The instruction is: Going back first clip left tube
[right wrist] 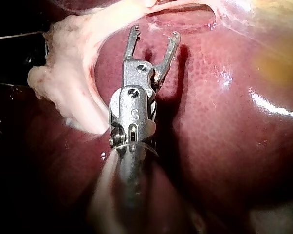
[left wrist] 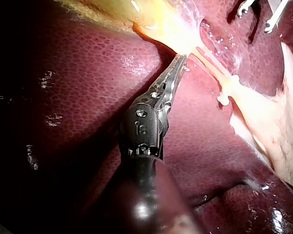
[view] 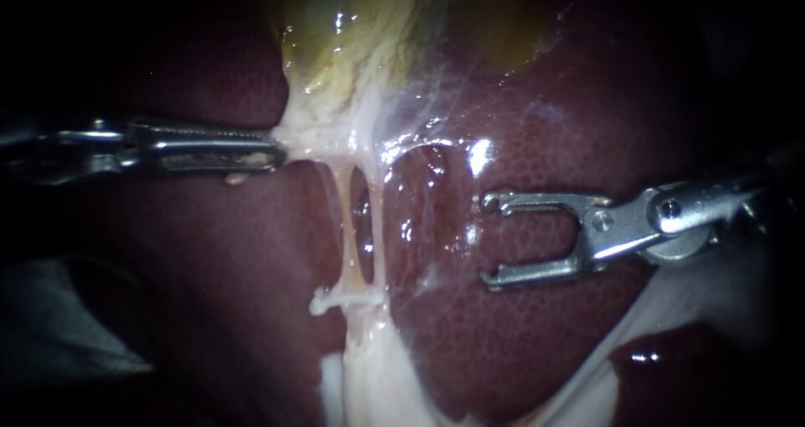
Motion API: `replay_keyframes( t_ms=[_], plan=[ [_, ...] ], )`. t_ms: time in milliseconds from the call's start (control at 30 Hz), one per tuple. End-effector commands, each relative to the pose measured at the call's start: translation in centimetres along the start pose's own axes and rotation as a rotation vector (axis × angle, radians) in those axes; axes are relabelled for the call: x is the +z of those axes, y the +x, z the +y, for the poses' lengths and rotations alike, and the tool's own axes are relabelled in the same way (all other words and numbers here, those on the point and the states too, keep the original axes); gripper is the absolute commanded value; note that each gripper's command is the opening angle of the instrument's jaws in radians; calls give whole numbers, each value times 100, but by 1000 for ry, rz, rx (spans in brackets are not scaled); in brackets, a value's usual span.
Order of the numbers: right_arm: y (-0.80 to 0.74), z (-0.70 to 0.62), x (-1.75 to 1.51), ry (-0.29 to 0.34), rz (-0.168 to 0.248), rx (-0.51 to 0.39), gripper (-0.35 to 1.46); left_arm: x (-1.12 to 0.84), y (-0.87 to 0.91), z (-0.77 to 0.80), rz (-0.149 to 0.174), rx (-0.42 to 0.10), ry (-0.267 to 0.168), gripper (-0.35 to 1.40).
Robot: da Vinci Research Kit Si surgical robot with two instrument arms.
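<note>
Endoscope view: the left tube (view: pixel 342 226) runs down from the pale tissue (view: pixel 323 137) under the gallbladder (view: pixel 352 24). It lies just beside the right tube (view: pixel 377 226), with a narrow dark gap between them. Across the left tube's lower end lies a whitish piece (view: pixel 335 299); whether it is a clip I cannot tell. Left of the tube's upper end, the left instrument (view: pixel 277 148) has its hand clamped on that pale tissue, both jaws pressed to it. Right of the tube, beyond its neighbour, the right instrument (view: pixel 489 241) holds its hand apart and empty over the liver (view: pixel 545 133). Bare liver lies open between its tips and the tubes.
</note>
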Motion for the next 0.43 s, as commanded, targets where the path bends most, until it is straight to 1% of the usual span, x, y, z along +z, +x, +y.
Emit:
replay_keyframes(
  t_ms=[33,300,433],
  plan=[
    [-1,0,0,4,1,-2,50,1,0,-2,-1,0,1,-35],
    [0,-1,-1,13,3,-3,50,-1,1,-3,-1,-6,-1,-35],
    [1,-2,2,33,6,-3,50,-8,5,-3,-3,-8,-6,-35]
  ],
)
